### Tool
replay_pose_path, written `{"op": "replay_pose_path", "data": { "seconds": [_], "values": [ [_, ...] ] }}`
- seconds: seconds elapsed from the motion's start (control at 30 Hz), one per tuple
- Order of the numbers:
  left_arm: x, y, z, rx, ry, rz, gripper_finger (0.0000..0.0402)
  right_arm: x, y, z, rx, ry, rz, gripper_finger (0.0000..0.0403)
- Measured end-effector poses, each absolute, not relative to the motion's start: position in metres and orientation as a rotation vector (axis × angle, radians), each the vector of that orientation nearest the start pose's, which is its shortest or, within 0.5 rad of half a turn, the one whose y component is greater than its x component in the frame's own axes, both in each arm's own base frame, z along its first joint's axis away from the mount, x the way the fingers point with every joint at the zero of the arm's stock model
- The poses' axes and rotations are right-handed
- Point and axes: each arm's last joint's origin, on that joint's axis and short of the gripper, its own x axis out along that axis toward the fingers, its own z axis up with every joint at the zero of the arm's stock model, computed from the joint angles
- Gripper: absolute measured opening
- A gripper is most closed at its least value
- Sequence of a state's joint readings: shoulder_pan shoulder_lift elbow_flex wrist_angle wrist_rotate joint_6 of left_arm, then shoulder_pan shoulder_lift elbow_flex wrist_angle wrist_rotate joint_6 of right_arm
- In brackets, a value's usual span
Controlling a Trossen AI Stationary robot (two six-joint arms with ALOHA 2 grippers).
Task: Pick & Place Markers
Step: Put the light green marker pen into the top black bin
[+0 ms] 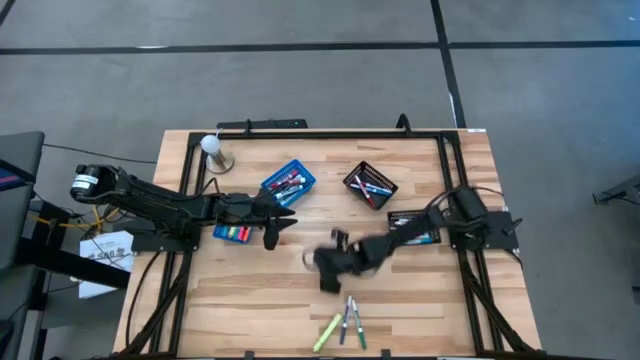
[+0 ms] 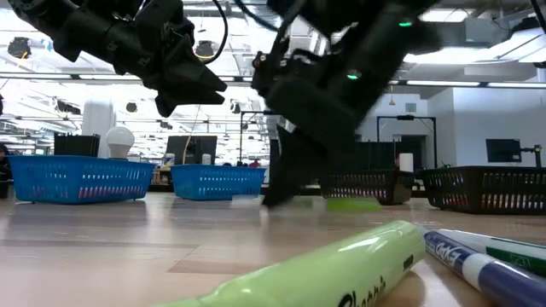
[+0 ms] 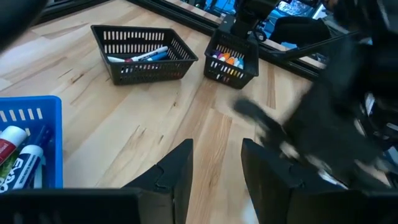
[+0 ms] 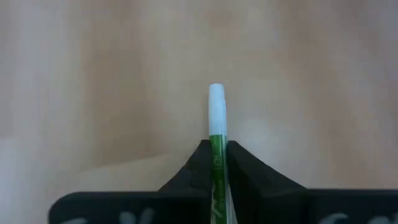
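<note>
A: Left gripper (image 1: 281,225)?
B: Hovering beside the blue plastic basket (image 1: 290,182), fingers slightly parted, gripping nothing.
A: Right gripper (image 1: 328,277)?
B: Hanging mid-table, pinching a green-and-white capped marker (image 4: 216,134). Three loose markers (image 1: 342,325) are lying near the front edge.

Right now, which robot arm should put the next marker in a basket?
Probably the right. The right gripper is shut on a green-and-white marker above the table's middle. The left gripper is open and holds nothing, beside the blue basket.
</note>
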State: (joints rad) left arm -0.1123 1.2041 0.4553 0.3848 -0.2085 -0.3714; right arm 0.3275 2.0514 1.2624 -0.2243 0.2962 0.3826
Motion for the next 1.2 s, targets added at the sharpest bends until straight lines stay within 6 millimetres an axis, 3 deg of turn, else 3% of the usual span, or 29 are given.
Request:
{"op": "replay_pose_path", "data": {
  "seconds": [0.1,0.2,0.4,0.53,0.67,0.93,1.2],
  "values": [
    [0.235,-0.020,0.193,-0.309,0.336,0.160,0.0131,0.382,0.104,0.160,0.044,0.933,-0.221,0.0041],
    [0.235,-0.020,0.193,-0.309,0.336,0.160,0.0131,0.364,0.095,0.183,-0.004,0.991,-0.295,0.0047],
    [0.235,-0.020,0.193,-0.309,0.337,0.160,0.0131,0.330,0.083,0.218,-0.078,1.041,-0.478,0.0014],
    [0.235,-0.020,0.193,-0.309,0.337,0.160,0.0131,0.310,0.077,0.226,-0.142,1.100,-0.611,0.0022],
    [0.235,-0.020,0.193,-0.309,0.337,0.160,0.0131,0.301,0.058,0.225,-0.191,1.141,-0.772,0.0036],
    [0.235,-0.020,0.194,-0.311,0.330,0.159,0.0131,0.299,0.003,0.199,-0.193,1.239,-0.859,0.0017],
    [0.235,-0.020,0.194,-0.312,0.325,0.158,0.0131,0.311,-0.041,0.194,-0.135,1.179,-0.861,0.0041]
  ]
}}
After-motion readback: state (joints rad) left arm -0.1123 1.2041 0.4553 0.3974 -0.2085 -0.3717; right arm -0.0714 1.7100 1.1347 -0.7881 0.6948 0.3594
